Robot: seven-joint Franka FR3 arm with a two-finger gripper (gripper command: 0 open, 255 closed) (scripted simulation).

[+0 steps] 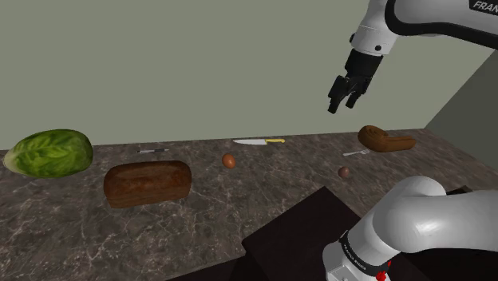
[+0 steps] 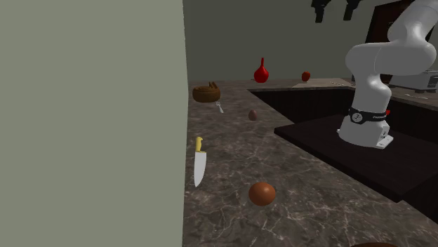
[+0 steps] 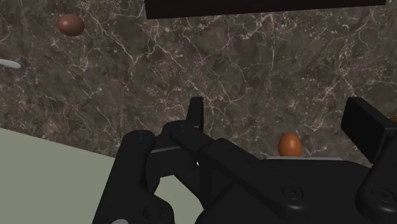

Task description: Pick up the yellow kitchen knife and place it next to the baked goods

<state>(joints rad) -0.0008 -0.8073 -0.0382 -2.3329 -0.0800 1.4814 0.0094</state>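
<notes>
The knife (image 1: 263,142), with a silver blade and a yellow handle, lies flat at the back of the dark marble counter close to the wall; it also shows in the second exterior view (image 2: 199,165). A brown loaf (image 1: 148,183) sits toward the shoulder view's left. A second brown baked item (image 1: 385,140) lies at the right, also seen as the baked item (image 2: 206,92). My gripper (image 1: 345,94) hangs high above the counter, right of the knife, open and holding nothing. Its two fingers stand apart at the gripper (image 2: 335,8) and in the wrist view gripper (image 3: 278,109).
A green lettuce head (image 1: 49,153) sits at the far left. Two brown eggs (image 1: 230,160) (image 1: 344,172) lie mid-counter, with a fork (image 1: 356,152) and a small utensil (image 1: 152,150). A red vase (image 2: 261,71) stands far back. The dark stand (image 1: 303,231) fills the lower right.
</notes>
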